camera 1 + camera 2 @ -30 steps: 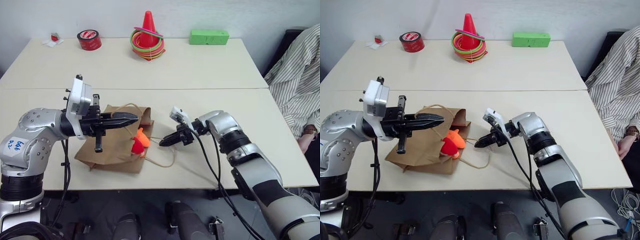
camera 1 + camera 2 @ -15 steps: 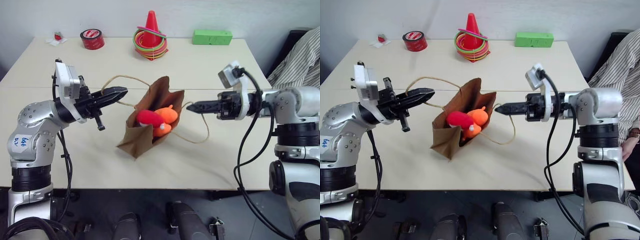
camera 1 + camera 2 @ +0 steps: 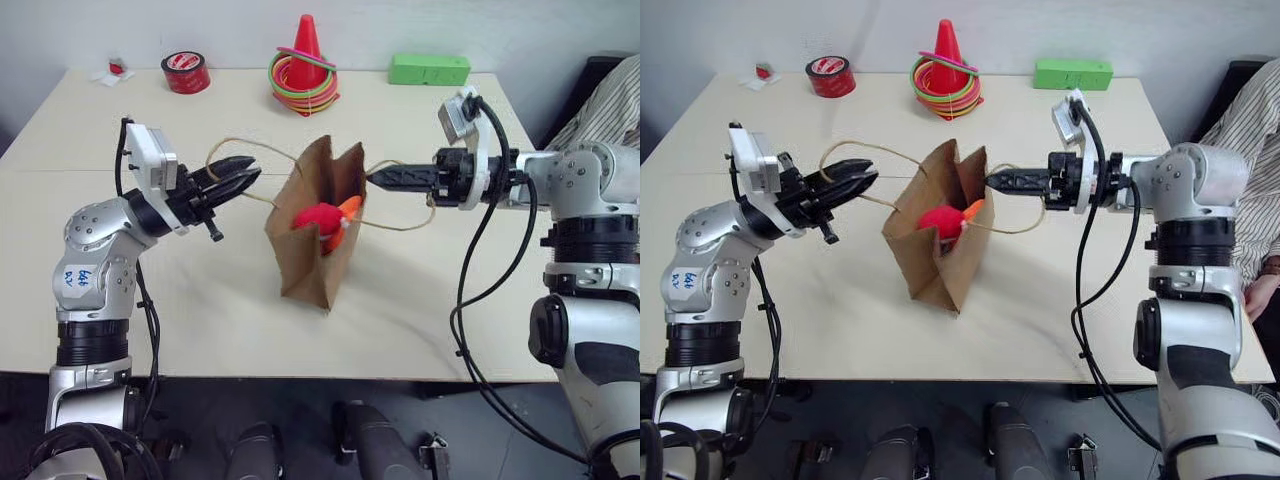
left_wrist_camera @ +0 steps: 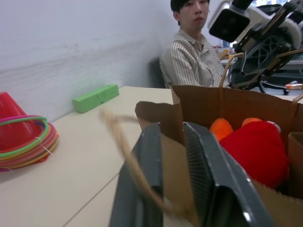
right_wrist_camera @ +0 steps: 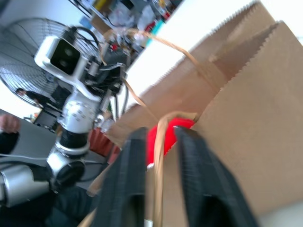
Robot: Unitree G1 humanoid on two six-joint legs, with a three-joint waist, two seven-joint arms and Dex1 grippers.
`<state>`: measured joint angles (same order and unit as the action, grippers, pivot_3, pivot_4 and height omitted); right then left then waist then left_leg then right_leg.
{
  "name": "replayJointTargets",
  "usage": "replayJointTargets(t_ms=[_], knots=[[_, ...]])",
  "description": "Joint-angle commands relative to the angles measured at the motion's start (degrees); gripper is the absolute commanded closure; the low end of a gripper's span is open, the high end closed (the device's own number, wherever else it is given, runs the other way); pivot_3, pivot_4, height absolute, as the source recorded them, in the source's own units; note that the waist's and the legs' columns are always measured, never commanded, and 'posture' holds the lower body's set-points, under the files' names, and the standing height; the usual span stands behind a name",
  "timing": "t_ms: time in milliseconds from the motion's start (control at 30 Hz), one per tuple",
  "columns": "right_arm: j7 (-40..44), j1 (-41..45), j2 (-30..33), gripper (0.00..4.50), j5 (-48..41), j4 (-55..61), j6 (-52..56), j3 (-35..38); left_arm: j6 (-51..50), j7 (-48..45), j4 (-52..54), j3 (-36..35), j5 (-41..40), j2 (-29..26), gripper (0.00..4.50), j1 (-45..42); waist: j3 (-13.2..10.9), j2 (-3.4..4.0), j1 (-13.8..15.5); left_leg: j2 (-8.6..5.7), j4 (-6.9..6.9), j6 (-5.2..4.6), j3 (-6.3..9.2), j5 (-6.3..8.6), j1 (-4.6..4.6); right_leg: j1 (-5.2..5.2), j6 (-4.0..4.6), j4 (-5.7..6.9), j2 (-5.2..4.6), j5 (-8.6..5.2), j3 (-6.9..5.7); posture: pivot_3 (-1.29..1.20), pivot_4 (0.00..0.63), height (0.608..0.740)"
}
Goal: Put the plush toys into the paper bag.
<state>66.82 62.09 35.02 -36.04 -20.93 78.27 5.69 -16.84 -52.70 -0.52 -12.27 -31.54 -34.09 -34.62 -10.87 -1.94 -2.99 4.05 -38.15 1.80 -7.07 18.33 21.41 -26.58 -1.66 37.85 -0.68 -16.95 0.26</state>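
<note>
Though standing upright on the pale wooden table [image 3: 420, 300], worth watching: plain brown kraft paper bag [image 3: 312, 260], mouth open, set between both arms. Looks like the closing step, with both toys inside and little left to do. Left black two-fingered gripper [image 3: 240, 176] parted, a thin beige twine handle [image 3: 232, 146] running loosely through the gap. Right black two-fingered gripper [image 3: 378, 178] at the bag's opposite rim, fingers slightly apart around the second twine loop [image 3: 405, 226], not pinching. Inside the mouth: rounded red plush toy [image 3: 318, 217], touching the lumpy orange plush toy [image 3: 347, 207] just behind. Next, probably: draw both grippers clear of the loops without snagging them or tipping the bag.
</note>
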Motion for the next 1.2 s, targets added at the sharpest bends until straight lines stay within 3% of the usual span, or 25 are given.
replayJointTargets(t_ms=[33, 233, 300, 433, 567, 667, 800, 867, 1033, 1200], knots=[[4.16, -0.96, 4.72, 2.16, -1.41, 2.04, -4.42, -0.02, -2.95, -1.27, 3.81, -2.91, -3.51, -3.18, 2.4, 0.6, 0.0, 0.0, -0.02, 0.0, 0.0, -0.01, 0.0, 0.0, 0.01, 0.0, 0.0, -0.01, 0.0, 0.0, 0.0, 0.0, 0.15, 0.74], [8.82, -3.17, 11.7, 0.07, -1.91, -3.27, -12.51, 5.13, -10.16, -6.74, 6.61, -5.11, -6.8, -12.33, 0.51, 5.67, 0.0, 0.0, -0.38, -0.01, 0.0, -0.03, -0.11, 0.02, -0.13, 0.03, -0.01, -0.03, 0.05, 0.01, 0.07, 0.0, 0.15, 0.74], [9.12, -5.14, 13.07, 0.0, -2.16, -2.66, -16.26, 7.7, -8.87, -7.92, 5.88, -6.69, -5.84, -14.52, 0.05, 8.15, 0.0, 0.0, -0.34, -0.02, 0.05, 0.0, -0.11, 0.0, -0.19, 0.04, 0.0, -0.01, 0.08, 0.0, 0.11, 0.0, 0.15, 0.74], [10.27, -13.02, 15.04, 0.0, -4.12, 1.46, -19.78, 12.2, -8.24, -9.95, 5.67, -10.27, -5.89, -16.72, 0.05, 15.03, 0.0, 0.0, -0.24, 0.0, 0.07, 0.01, -0.09, -0.01, -0.17, 0.05, 0.01, -0.05, 0.1, -0.01, 0.11, 0.0, 0.15, 0.74], [7.07, -24.51, 13.4, 0.0, -5.3, 10.88, -23.06, 15.44, -6.47, -8.65, 10.07, -11.88, -4.83, -15.35, 0.05, 23.31, 0.0, 0.0, -0.19, 0.01, 0.08, -0.02, -0.09, 0.01, -0.17, 0.07, 0.01, -0.08, 0.03, 0.0, 0.11, 0.0, 0.15, 0.74], [1.44, -36.53, 7.73, 0.58, 3.39, 19.24, -40.97, 12.36, -6.47, -4.1, 17.14, -12.75, -5.44, -11.44, 0.0, 30.01, 0.08, -0.12, -0.22, 0.03, 0.09, -0.02, -0.02, 0.03, -0.27, 0.22, -0.01, -0.14, 0.04, 0.0, 0.08, 0.0, 0.15, 0.74], [-0.42, -45.09, 1.86, 1.88, 14.71, 22.72, -64.55, 4.67, -6.88, 3.68, 24.93, -11.95, -5.71, -5.47, 0.0, 33.43, 0.06, -0.08, -0.14, -0.06, 0.1, -0.02, -0.01, 0.0, -0.22, 0.19, -0.08, -0.07, 0.02, 0.05, 0.13, 0.0, 0.15, 0.74], [-0.59, -46.7, -1.31, 2.59, 18.2, 21.79, -73.65, 0.63, -6.96, 8.03, 28.66, -10.02, -5.09, -2.04, 0.0, 33.81, 0.06, -0.08, -0.21, -0.1, 0.08, -0.02, -0.01, -0.01, -0.29, 0.23, -0.1, -0.02, 0.01, 0.08, 0.15, 0.0, 0.15, 0.74], [-6.27, -44.46, -9.61, 4.29, 23.11, 17.8, -82.97, -6.04, -6.13, 16.99, 33.36, -4.53, -2.58, 5.59, 0.0, 32.31, 0.06, -0.09, -0.25, -0.09, 0.08, 0.02, -0.01, -0.04, -0.63, 0.55, -0.08, -0.03, 0.08, 0.14, 0.17, 0.0, 0.15, 0.74], [-12.9, -37.84, -17.74, 4.4, 28.23, 11.75, -87.15, -12.22, -4.05, 21.52, 34.17, 4.0, 3.82, 9.47, 0.0, 30.6, 0.07, -0.1, -0.3, -0.08, 0.14, 0.0, -0.02, 0.0, -1.16, 1.13, -0.03, -0.15, 0.09, 0.11, 0.18, 0.0, 0.15, 0.74]])
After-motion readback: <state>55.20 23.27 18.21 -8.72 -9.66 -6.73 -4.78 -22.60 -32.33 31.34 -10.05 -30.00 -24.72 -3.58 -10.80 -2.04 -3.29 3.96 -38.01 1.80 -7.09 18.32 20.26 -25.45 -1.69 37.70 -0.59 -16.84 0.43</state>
